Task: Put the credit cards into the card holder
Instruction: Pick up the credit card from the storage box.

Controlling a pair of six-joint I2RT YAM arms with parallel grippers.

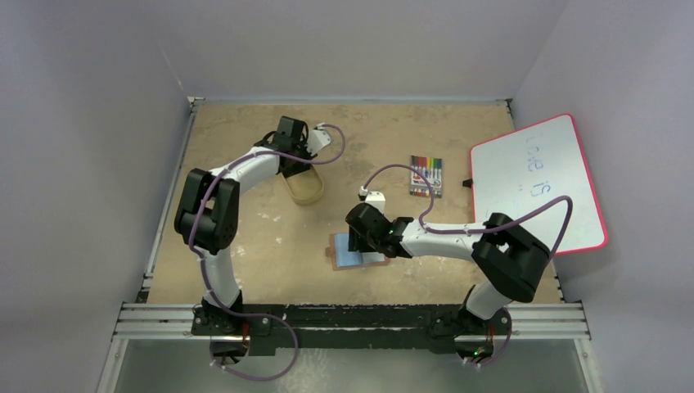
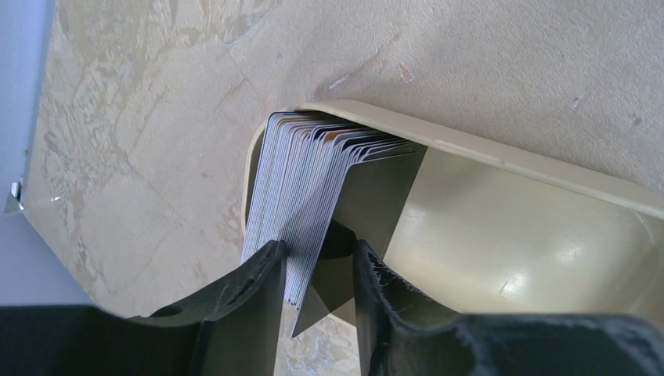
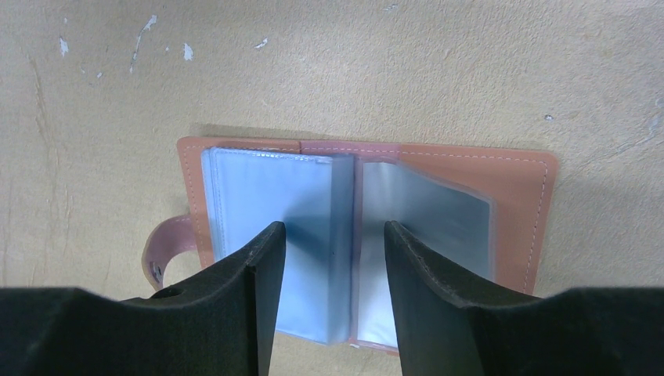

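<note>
Over on the left arm, the left end effector (image 2: 317,258) is down at the tan oval tray (image 2: 548,176), upper left of centre in the overhead view, and the credit cards (image 2: 313,180) are the story: a thick stack standing on edge against the tray's end wall, fanned so the thin white-grey edges show in a tight row, with an orange sliver near the top. One dark, near-black card leans off the stack toward the tray's open, glossy bowl. The two black fingers stand partly apart astride the lower edge of the stack, one finger (image 2: 262,282) over the card edges, the other beside the dark card; whether they truly pinch anything, I cannot tell. Now the middle of the tabletop (image 1: 245,246): the card holder (image 3: 438,153) lies flat and open, brown leather outside with pale stitching, a strap with a snap at its left side, blue-grey clear pockets inside, thicker on the left page than the right. The right end effector (image 3: 333,227) sits over it with fingers partly open, one on each side of the spine, holding nothing. A pack of coloured markers (image 1: 426,176) and a whiteboard (image 1: 536,184) sit at the right.
</note>
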